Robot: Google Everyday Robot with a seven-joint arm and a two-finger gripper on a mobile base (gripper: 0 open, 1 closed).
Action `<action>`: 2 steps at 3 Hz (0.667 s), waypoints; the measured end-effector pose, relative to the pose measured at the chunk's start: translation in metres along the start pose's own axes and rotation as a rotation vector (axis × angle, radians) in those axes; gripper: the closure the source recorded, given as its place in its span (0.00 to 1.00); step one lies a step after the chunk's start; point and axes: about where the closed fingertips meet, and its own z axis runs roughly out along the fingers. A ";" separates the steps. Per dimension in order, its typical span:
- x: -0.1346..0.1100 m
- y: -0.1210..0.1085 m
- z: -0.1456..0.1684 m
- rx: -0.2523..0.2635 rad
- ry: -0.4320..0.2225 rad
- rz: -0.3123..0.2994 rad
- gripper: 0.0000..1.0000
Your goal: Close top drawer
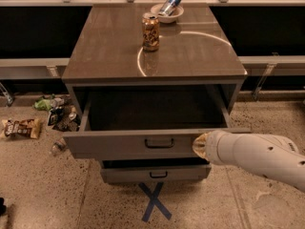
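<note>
The top drawer (119, 146) of the grey-brown cabinet (109, 56) stands pulled out, and its dark inside is empty. A small black loop handle (159, 142) sits at the centre of its flat front. My gripper (200, 146), at the end of the white arm (257, 156), rests against the right part of the drawer front, to the right of the handle. A second drawer front (124, 174) with its own handle shows just below.
A brown can (150, 31) and a bowl (177, 16) holding a tilted blue-silver can stand on the cabinet top. Wrappers and litter (57, 113) lie on the floor at left, with a snack bag (21, 128). A blue tape X (153, 202) marks the floor in front.
</note>
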 end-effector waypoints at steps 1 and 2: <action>0.007 -0.025 0.009 0.037 0.014 -0.031 1.00; 0.005 -0.049 0.026 0.063 0.006 -0.055 1.00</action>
